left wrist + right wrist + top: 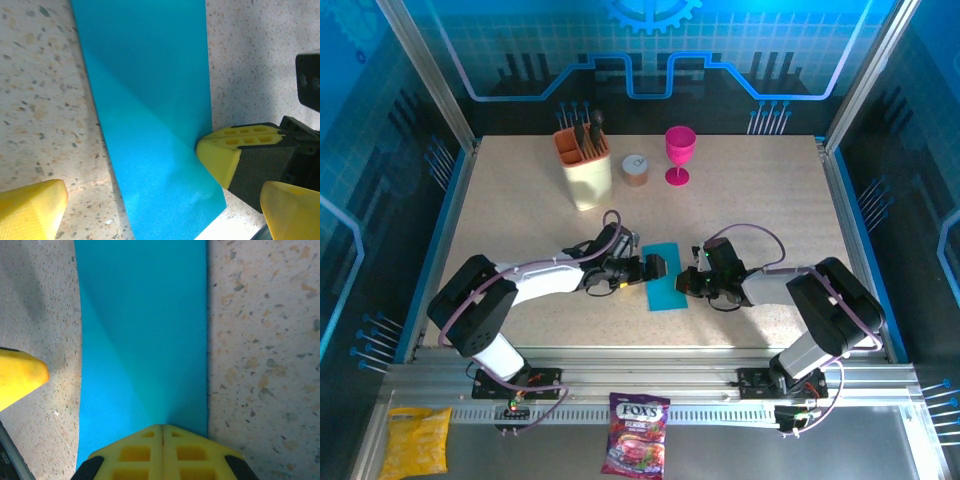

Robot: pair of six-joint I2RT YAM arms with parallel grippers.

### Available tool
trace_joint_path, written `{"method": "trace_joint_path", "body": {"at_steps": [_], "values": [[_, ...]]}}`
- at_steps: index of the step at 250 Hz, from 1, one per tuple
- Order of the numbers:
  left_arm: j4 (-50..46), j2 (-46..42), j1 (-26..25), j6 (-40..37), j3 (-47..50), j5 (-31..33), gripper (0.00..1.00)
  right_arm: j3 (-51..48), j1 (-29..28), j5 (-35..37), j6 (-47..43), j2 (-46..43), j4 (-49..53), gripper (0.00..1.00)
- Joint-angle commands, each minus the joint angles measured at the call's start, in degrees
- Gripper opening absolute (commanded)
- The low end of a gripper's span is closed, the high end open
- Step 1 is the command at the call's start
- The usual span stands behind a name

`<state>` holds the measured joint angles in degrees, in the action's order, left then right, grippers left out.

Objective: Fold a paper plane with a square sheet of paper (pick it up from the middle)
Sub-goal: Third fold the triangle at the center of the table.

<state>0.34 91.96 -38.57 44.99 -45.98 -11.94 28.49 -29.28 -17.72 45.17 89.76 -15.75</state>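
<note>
So the thin cyan-blue paper sheet (667, 277) lies flat on the speckled beige counter (760, 200) between my two arms, folded into a narrow strip with a diagonal crease. My right end effector (162, 429) is closed, yellow tips together on the strip's edge. My left end effector (162, 200) is wide open, a finger either side of the paper.
</note>
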Motion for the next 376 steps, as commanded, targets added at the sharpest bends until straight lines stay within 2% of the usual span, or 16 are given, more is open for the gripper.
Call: {"method": "trace_joint_path", "body": {"at_steps": [1,63,112,165,196,230,257,343,376], "values": [[2.7,-0.2,-1.1,3.3,2.2,-1.0,1.00,-1.3,0.7,0.3,-0.1,1.9,1.4,0.00],[6.9,-3.1,-5.2,11.9,8.9,3.5,1.00,-1.8,0.8,0.0,0.2,2.5,0.6,0.00],[11.6,-3.8,-7.0,16.3,11.1,3.1,1.00,-2.2,0.8,-0.1,0.2,2.9,0.6,0.00],[9.4,-7.1,-9.9,18.4,11.0,6.8,0.99,-2.4,1.2,-0.3,0.1,3.0,0.6,0.00],[4.9,-8.5,-11.7,20.2,10.6,11.1,0.94,-2.4,1.2,-0.4,0.1,3.0,0.6,0.00],[4.7,-8.1,-11.8,21.0,10.7,12.1,0.78,-2.7,1.4,-0.5,0.0,3.0,0.6,0.00],[4.8,-7.0,-11.8,20.8,10.1,12.1,0.72,-3.1,1.6,-0.6,0.0,3.0,-0.9,0.00],[9.8,-2.2,-11.9,20.5,9.0,9.3,0.70,-3.3,1.9,-0.8,-0.1,3.2,-1.1,0.00],[11.0,-1.4,-11.9,20.3,8.4,8.8,0.66,-3.4,2.0,-0.8,-0.1,3.2,-1.0,0.00]]}}
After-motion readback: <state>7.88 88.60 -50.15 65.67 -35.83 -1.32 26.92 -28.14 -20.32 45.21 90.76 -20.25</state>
